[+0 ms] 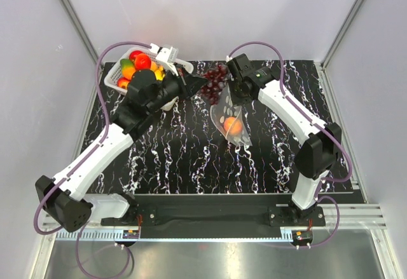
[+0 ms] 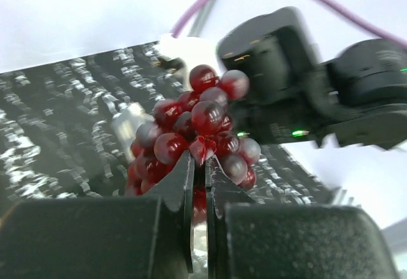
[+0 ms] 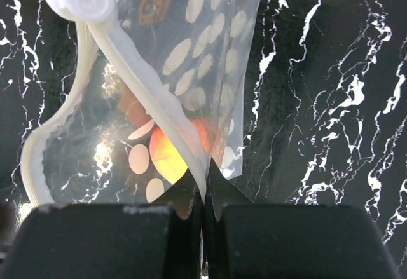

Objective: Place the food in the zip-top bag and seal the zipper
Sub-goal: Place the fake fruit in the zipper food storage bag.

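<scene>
Black white-veined table [image 1: 178,164] sat between pale walls. At its far middle the dotted zip-top bag [image 3: 191,44] hung from the right gripper [image 3: 203,187], which was pinched shut on the zipper [image 3: 137,82]. A white basket [image 1: 114,81] of fruits [image 1: 141,61] stood far left. The left gripper [image 2: 199,161] was clamped on the grape bunch [image 2: 197,129], held just beside the bag's mouth. An orange fruit [image 3: 166,155] lay inside the bag.

left arm [image 1: 108,145] stretched forward and inward, left gripper [image 1: 202,84] nearly closed, pinching grape bunch [image 1: 217,79], right arm [image 1: 299,117] folded inward, right gripper [image 1: 230,99] pointing down, clamped on bag [image 1: 242,138] rim
</scene>
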{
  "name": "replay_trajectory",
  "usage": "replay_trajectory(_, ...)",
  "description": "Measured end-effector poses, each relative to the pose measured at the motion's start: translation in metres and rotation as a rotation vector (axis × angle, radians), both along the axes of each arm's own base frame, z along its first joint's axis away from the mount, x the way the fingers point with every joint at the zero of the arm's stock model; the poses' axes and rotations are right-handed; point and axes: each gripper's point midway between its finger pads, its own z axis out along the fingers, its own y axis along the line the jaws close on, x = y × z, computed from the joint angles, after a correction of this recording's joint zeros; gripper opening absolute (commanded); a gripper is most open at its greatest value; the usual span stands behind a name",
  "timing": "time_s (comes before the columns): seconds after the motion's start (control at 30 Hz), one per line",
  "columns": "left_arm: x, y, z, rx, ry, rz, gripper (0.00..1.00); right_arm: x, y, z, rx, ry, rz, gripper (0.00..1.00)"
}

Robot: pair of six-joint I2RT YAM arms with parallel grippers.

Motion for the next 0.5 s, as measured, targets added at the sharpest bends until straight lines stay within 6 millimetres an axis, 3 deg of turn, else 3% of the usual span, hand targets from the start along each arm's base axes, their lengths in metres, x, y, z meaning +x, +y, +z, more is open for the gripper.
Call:
replay_trajectory(0.2, -0.01, -0.022, 0.01, -0.143, -0.024, -0.047, 0.0, -0.002, 0.002, -0.001, 0.031, 0.014, 0.009, 0.0)
replay_trajectory(0.5, -0.009, -0.06, -0.032, -0.302, 0.093, -0.109, 0.0, 0.003, 0.002, 0.002, 0.086, 0.007, -0.001, 0.0)
